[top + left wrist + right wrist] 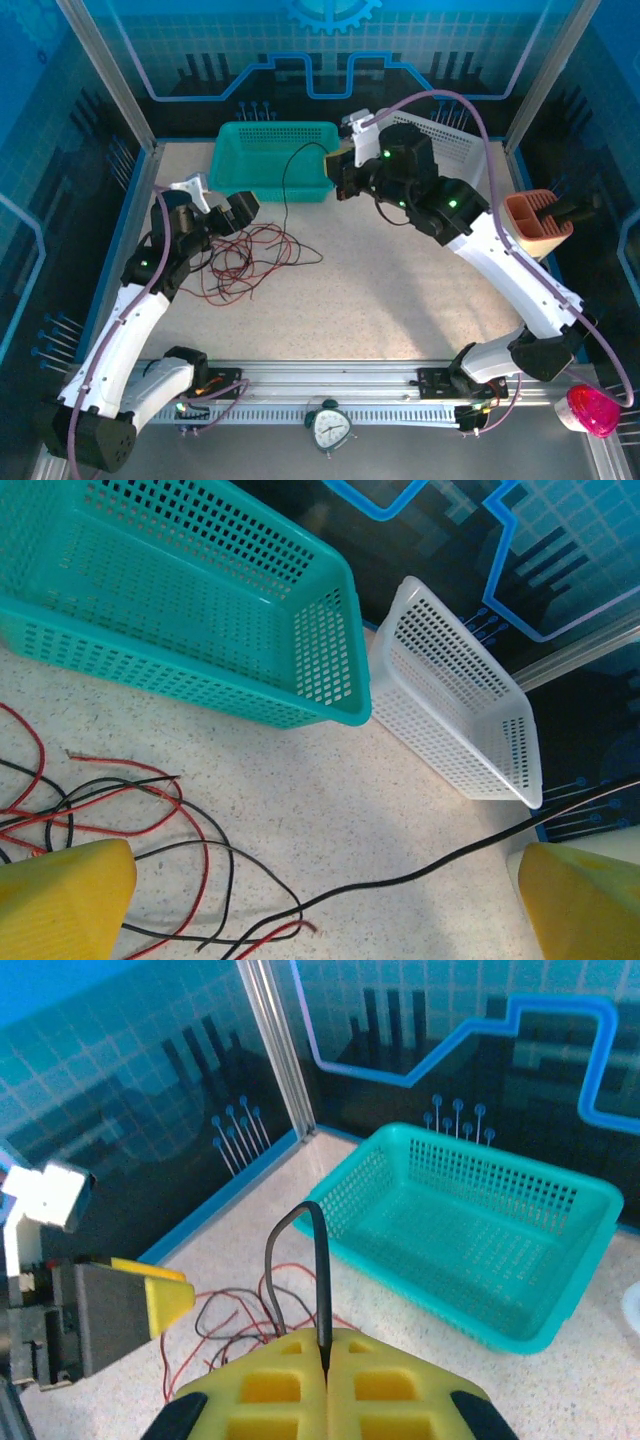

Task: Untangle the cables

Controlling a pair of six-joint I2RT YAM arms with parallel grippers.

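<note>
The cables lie in a loose tangle of thin dark red and black strands on the speckled table, left of centre. One black cable rises out of the tangle in an arc to my right gripper, which hovers in front of the teal basket. In the right wrist view, the right gripper is shut on that black cable, which loops upward from the pinch. My left gripper hangs open at the tangle's upper left edge. Between its yellow fingertips the left gripper holds nothing; the black cable crosses the table beneath it.
A teal basket stands at the back, with a white basket tilted to its right. A brown holder sits at the right edge. A small clock and a pink object lie by the front rail.
</note>
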